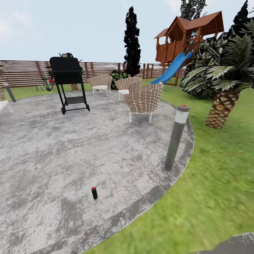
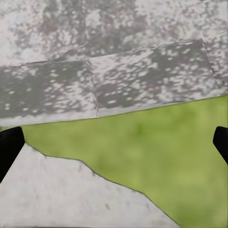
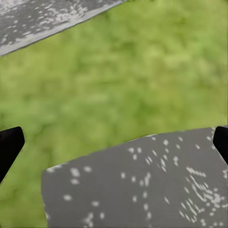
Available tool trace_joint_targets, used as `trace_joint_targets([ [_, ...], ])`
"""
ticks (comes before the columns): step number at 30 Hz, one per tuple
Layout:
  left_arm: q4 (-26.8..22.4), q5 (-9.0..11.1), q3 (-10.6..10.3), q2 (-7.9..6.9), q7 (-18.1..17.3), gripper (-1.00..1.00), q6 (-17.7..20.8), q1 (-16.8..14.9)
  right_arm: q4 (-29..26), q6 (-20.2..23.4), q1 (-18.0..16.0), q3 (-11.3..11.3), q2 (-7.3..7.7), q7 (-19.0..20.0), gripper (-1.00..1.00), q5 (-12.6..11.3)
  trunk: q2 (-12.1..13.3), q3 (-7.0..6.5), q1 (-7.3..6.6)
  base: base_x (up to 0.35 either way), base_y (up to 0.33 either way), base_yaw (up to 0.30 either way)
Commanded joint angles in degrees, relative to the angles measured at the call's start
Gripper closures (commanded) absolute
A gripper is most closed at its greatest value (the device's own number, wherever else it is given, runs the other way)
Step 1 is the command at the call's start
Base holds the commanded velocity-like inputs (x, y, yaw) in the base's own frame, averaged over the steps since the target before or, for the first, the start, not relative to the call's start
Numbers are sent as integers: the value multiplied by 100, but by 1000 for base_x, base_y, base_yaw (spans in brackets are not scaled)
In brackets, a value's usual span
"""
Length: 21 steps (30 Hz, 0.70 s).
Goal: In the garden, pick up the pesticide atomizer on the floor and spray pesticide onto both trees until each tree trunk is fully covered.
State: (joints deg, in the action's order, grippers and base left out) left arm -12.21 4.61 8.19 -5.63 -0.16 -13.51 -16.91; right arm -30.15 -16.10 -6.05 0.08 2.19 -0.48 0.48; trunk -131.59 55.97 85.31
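Observation:
The pesticide atomizer (image 1: 94,193), a tiny near-black bottle with a red top, stands upright on the speckled grey concrete floor (image 1: 70,148) near its front rim. In the left wrist view my left gripper (image 2: 114,142) is open, with black fingertips (image 2: 9,147) at both edges, over grass and the paving's darker rim (image 2: 142,80). My right gripper (image 3: 114,142) is open too, fingertips (image 3: 9,145) wide apart above lawn and a grey stepping stone (image 3: 142,190). A ragged dark crown (image 1: 192,8) rises behind the playhouse; its trunk is hidden.
A grey bollard lamp (image 1: 175,138) with a red cap stands at the paving's right edge. Further back are a black grill (image 1: 67,82), wicker chairs (image 1: 143,100), a wooden playhouse with a blue slide (image 1: 173,67), a scaly palm (image 1: 221,107) and the slat fence (image 1: 24,72).

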Motion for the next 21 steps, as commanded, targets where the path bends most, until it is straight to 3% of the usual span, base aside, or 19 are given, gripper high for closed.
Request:
trace_joint_targets([
  [1,8,48,-11,-3,-2,-100,-19,-5,1,-16,-1,1,1,-5,-100,5,-2,5,0,96,-6,279],
  [10,25,64,-4,-7,-2,-100,-20,-5,0,-16,-1,1,1,-5,-100,5,-2,5,0,204,-138,264],
  [21,34,71,-6,-4,-2,-100,-20,-5,0,-21,-1,7,7,12,-100,27,-2,5,0,221,-197,23],
])
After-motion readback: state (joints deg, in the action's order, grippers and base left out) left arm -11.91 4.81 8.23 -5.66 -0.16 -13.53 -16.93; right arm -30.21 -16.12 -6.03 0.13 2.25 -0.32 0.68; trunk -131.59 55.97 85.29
